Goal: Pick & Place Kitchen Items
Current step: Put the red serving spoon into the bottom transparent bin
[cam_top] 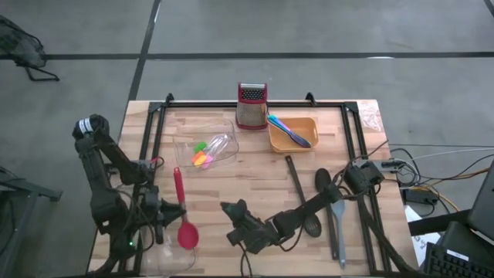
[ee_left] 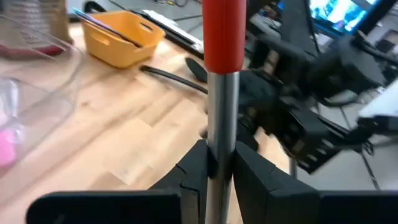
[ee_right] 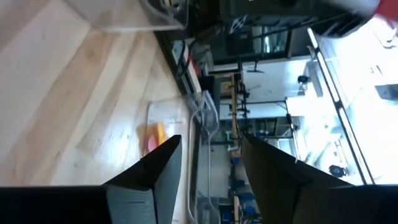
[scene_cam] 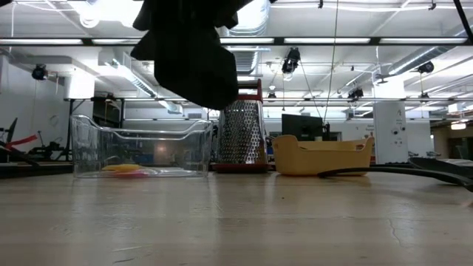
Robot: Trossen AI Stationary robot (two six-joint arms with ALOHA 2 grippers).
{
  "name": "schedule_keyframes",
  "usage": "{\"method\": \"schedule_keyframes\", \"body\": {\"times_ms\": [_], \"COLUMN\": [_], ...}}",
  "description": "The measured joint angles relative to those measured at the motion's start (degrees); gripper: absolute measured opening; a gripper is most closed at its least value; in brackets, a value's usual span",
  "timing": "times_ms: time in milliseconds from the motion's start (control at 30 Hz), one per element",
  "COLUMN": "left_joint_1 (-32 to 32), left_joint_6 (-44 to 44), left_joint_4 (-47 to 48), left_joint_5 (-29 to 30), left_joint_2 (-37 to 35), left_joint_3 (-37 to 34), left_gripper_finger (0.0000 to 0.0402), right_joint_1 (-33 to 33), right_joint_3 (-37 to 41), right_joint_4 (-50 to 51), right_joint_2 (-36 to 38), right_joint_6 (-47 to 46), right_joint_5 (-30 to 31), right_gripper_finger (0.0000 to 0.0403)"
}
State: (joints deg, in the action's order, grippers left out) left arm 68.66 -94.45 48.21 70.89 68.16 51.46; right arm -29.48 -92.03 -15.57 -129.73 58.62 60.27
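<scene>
High view, looking straight down: at the near left of the wooden table (cam_top: 255,174), the left gripper (cam_top: 160,222) is gripping the steel shaft of a red spoon (cam_top: 182,212), whose bowl is hanging above the table near its front edge. The left wrist view is showing both dark fingers (ee_left: 193,169) clenched on that shaft just below the red handle, so this piece appears to be in mid-pick and not yet placed.

Moving right, a clear tub (cam_top: 206,147) is holding small orange, yellow and pink pieces (cam_top: 201,154); those look sorted. Behind it a box grater (cam_top: 252,106) is standing upright. Beside that, an orange tray (cam_top: 293,136) is holding thin blue and purple sticks (cam_top: 289,129), also seemingly done.

Near the front centre, the right gripper (cam_top: 236,210) is hovering with its fingers apart and nothing between them.

Further right, a black spatula (cam_top: 296,179), a black spoon (cam_top: 317,202) and a grey spoon (cam_top: 338,230) are lying loose on the table, seemingly awaiting their turn
</scene>
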Motion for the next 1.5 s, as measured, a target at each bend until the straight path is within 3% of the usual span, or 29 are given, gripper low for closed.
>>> {"method": "schedule_keyframes", "body": {"times_ms": [267, 467, 1067, 1267, 1500], "left_joint_1": [7.0, 9.4, 9.3, 9.3, 9.3], "left_joint_6": [-4.7, -5.3, -18.8, -18.4, -17.1], "left_joint_4": [1.4, 1.8, -3.2, -3.7, -2.2], "left_joint_5": [-3.0, -13.6, -19.4, -20.0, -20.9], "left_joint_2": [2.8, 3.6, 9.5, 9.8, 9.6], "left_joint_3": [-0.1, -0.3, -7.0, -7.0, -6.9], "left_gripper_finger": [0.0056, 0.0069, 0.0082, 0.0114, 0.0197], "right_joint_1": [0.1, 0.5, 0.9, 1.1, 1.0], "right_joint_3": [0.0, 0.0, 0.0, 0.0, 0.0], "right_joint_4": [7.2, 8.6, 8.8, 9.0, 9.0], "right_joint_2": [0.0, 0.0, -0.1, -0.1, -0.1], "right_joint_6": [-6.1, -8.5, -8.9, -9.4, -10.3], "right_joint_5": [0.3, 0.2, -0.3, -0.3, -0.3], "right_gripper_finger": [0.0145, 0.0133, 0.0109, 0.0121, 0.0143]}}
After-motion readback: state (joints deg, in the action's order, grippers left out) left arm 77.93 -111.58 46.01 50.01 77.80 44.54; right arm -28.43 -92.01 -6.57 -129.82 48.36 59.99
